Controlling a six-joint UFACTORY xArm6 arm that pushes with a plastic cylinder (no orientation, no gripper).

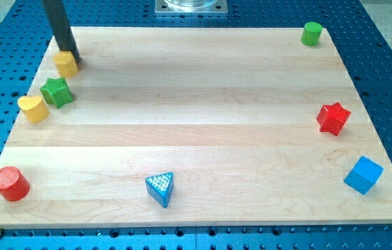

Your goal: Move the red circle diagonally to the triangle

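Note:
The red circle (10, 183) stands at the board's bottom left corner. The blue triangle (160, 188) lies near the bottom edge, left of centre, well to the right of the red circle. My tip (72, 58) is at the top left, touching the upper right side of a yellow block (66, 64), far above the red circle.
A green star (57, 92) and a yellow heart (33, 108) lie on the left edge below my tip. A green cylinder (311, 32) is at the top right, a red star (333, 118) at the right edge, a blue cube (363, 174) at the bottom right.

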